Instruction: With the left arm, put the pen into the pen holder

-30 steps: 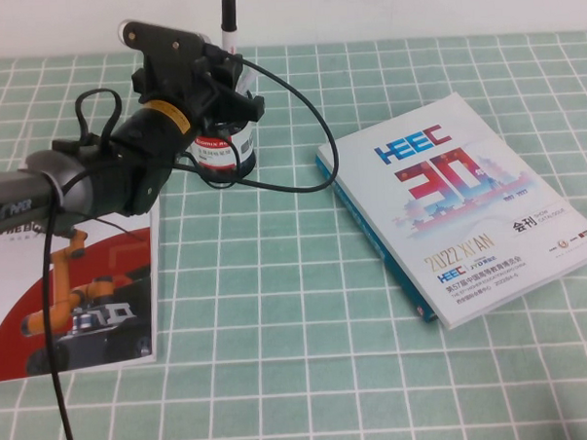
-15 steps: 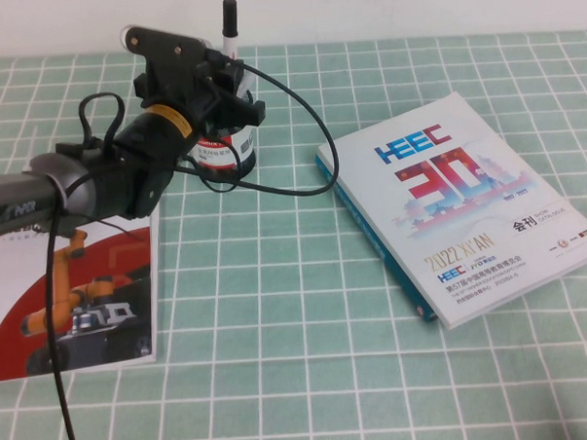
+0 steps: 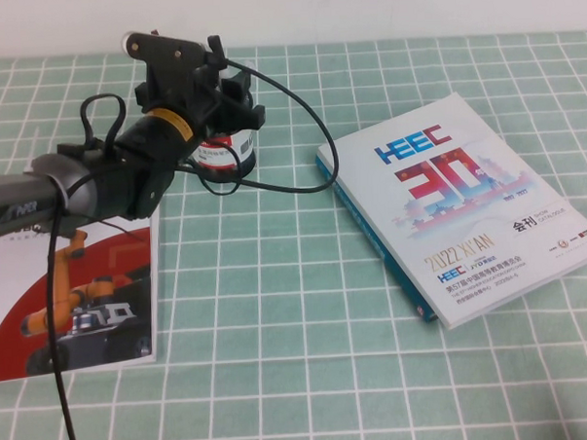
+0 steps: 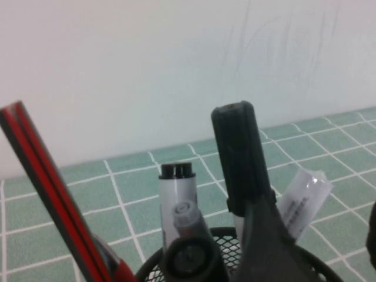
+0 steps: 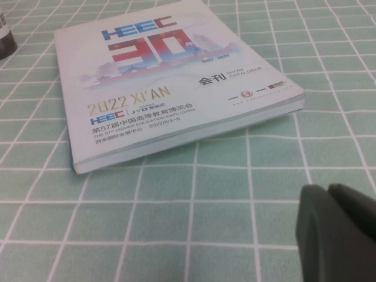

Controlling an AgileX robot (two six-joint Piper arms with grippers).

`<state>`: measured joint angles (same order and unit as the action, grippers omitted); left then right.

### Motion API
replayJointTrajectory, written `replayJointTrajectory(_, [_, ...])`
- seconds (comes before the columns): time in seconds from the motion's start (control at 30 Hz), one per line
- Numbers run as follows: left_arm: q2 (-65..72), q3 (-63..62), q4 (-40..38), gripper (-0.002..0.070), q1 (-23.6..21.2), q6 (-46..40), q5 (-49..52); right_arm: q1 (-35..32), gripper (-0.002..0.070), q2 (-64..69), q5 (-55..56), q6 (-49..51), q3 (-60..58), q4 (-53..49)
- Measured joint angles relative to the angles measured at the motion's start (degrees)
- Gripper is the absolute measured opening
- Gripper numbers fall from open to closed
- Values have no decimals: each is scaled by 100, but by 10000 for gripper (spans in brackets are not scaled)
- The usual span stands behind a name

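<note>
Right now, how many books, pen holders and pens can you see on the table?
Books: 2, the catalogue and the red brochure.
Pen holder: 1.
Pens: at least 5 standing in it, black-capped marker included.
Total: at least 8.
Left gripper sits over the pen holder; right gripper hovers near the catalogue.

green checked tablecloth [image 3: 310, 375], plain white wall [image 3: 411, 5].

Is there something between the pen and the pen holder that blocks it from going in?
Nothing visible blocks it. The pen stands inside the pen holder, beside a thin red pen and other pens. The left gripper is above the holder. The right gripper is near the catalogue.
</note>
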<state>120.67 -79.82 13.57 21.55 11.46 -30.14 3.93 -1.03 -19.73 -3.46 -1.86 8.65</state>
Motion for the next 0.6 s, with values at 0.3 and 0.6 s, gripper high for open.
replayJointTrajectory(0.3, [-449, 92, 0, 358, 0, 38, 425, 0, -22, 0, 0, 0, 0, 0])
replayJointTrajectory(0.6, [-1552, 204, 202, 340, 32, 42, 1281, 0, -22, 0, 0, 0, 0, 0])
